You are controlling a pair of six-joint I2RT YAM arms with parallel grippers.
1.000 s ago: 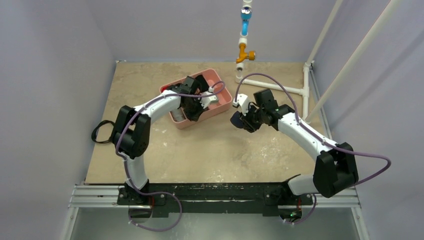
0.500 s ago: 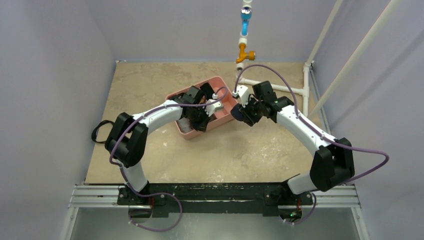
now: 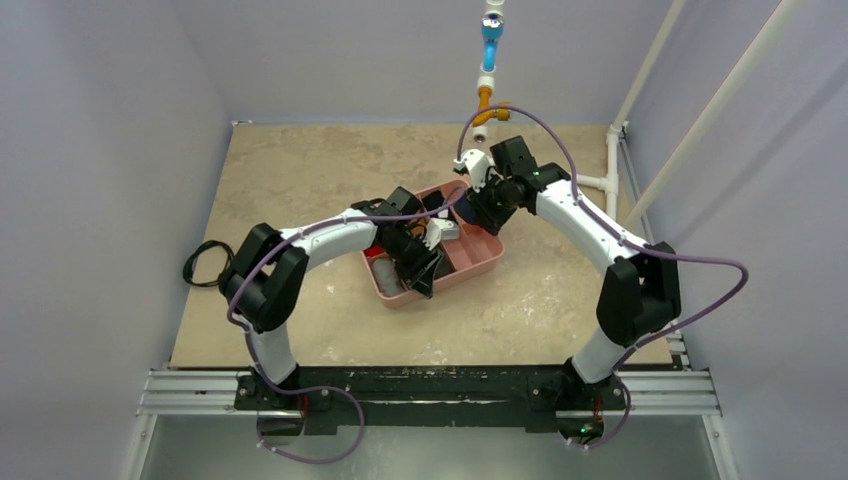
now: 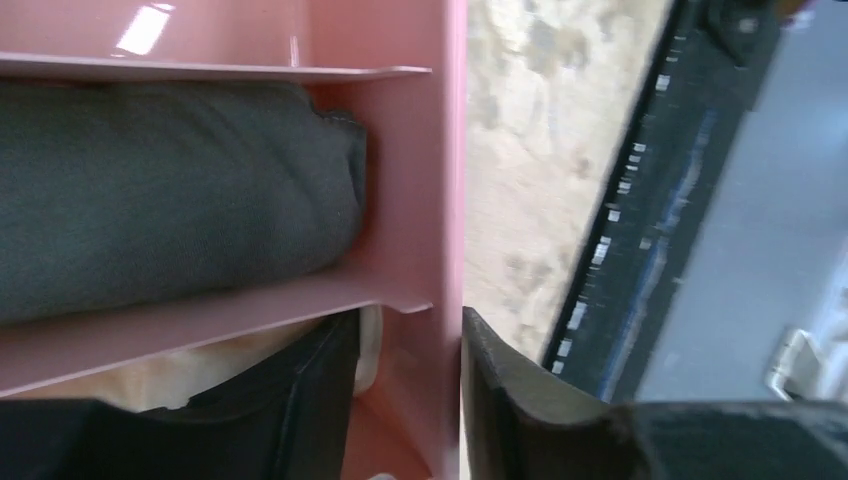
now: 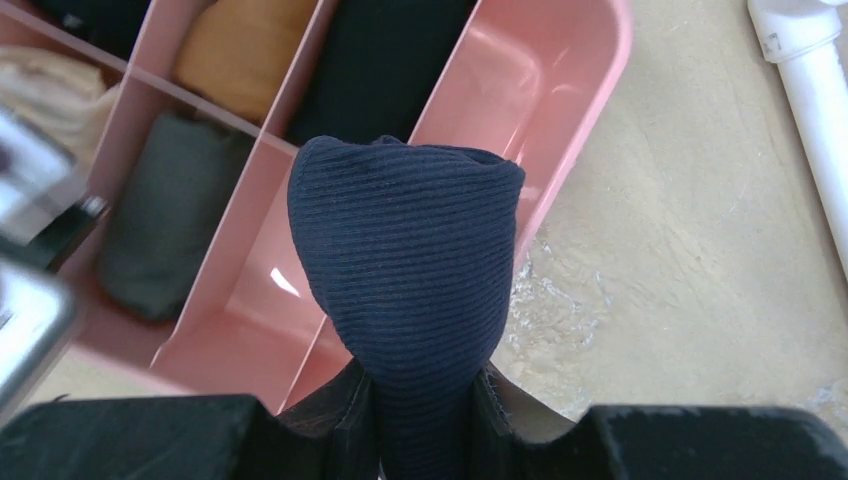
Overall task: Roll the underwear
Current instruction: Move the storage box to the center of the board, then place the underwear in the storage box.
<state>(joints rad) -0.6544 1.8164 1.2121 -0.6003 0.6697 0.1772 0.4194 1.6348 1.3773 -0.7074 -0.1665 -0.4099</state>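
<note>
The underwear (image 5: 410, 260) is a rolled dark navy bundle standing up out of my right gripper (image 5: 425, 400), which is shut on it. In the top view the right gripper (image 3: 478, 213) holds it over the far right end of the pink divided tray (image 3: 487, 262). Bare pink compartments (image 5: 480, 90) lie beneath it. No cream band shows. My left gripper (image 4: 410, 380) is letting go of the tray's side wall (image 4: 440, 200), one finger inside and one outside. In the top view it (image 3: 425, 275) is at the tray's near edge.
The tray holds a dark grey roll (image 4: 170, 190), also in the right wrist view (image 5: 160, 220), a mustard roll (image 5: 240, 45), a black roll (image 5: 385, 60) and cream fabric (image 5: 40, 75). White PVC piping (image 3: 610, 180) stands at the back right. A black cable loop (image 3: 205, 262) lies at the left edge.
My left gripper has dragged the pink tray to the right and nearer. My right gripper has carried the underwear back, from beside the tray to over its far end.
</note>
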